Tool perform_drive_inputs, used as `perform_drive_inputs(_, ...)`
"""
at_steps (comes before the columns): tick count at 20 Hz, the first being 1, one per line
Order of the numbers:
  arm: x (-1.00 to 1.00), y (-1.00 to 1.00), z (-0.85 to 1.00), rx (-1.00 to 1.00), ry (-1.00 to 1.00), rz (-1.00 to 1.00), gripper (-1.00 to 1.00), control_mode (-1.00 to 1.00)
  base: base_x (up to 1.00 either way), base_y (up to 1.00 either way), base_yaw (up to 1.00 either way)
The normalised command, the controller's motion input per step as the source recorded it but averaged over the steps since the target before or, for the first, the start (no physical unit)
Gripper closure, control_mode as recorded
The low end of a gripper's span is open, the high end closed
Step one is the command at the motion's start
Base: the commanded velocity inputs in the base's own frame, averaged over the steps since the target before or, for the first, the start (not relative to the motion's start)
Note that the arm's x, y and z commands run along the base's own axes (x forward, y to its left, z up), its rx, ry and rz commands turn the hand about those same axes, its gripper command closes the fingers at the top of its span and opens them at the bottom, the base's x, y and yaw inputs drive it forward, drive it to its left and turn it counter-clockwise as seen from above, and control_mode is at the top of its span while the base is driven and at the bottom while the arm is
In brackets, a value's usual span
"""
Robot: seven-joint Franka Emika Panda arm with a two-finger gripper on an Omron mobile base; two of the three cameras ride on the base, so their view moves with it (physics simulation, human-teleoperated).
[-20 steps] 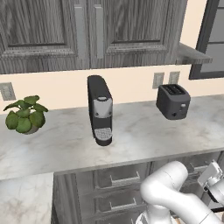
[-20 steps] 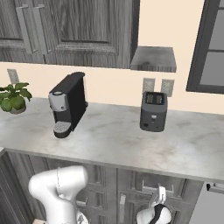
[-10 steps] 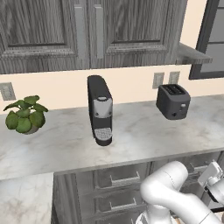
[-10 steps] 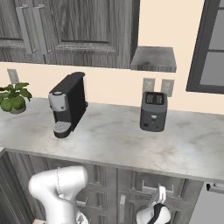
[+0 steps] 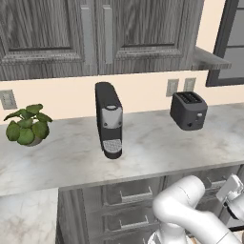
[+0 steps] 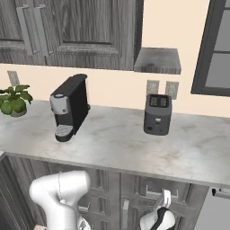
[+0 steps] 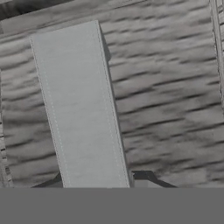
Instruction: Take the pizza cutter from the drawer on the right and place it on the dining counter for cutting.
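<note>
The drawer's dark grey wood-grain front [image 7: 175,109] is very close in the hand view, with its silver bar handle [image 7: 78,109] running down the middle. My gripper [image 7: 98,183] is shut on this handle, one dark fingertip showing on either side at the bottom. In the right base view the gripper [image 6: 164,198] sits low at the drawer front [image 6: 179,193] under the worktop. In the left base view the hand [image 5: 232,189] is at the lower right. The drawer is closed, so the pizza cutter is hidden. The dining counter is out of view.
A long marble worktop [image 5: 152,143] carries a black coffee machine [image 5: 108,119], a dark toaster [image 5: 188,110] and a potted plant [image 5: 27,125]. Grey wood-grain wall cabinets [image 5: 95,33] hang above. More drawers [image 5: 128,195] lie to the left under the worktop.
The jaws have closed from wide open onto the drawer's bar handle. The arm and the base views have hardly shifted.
</note>
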Motion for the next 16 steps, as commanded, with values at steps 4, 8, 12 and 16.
perform_drive_inputs(4, -0.05, 0.0, 0.0, 0.0, 0.0, 0.0, 1.0, -1.0, 0.0, 0.0, 0.0)
perform_drive_inputs(8, -0.35, -0.04, 0.0, 0.0, 0.0, 0.0, 1.0, -1.0, 0.0, 0.0, 0.0)
perform_drive_inputs(12, -0.57, -0.17, 0.0, 0.0, 0.0, 0.0, 1.0, -1.0, 0.0, 0.0, 0.0)
perform_drive_inputs(16, -0.51, -0.16, 0.0, 0.0, 0.0, 0.0, 1.0, -1.0, 0.0, 0.0, 0.0)
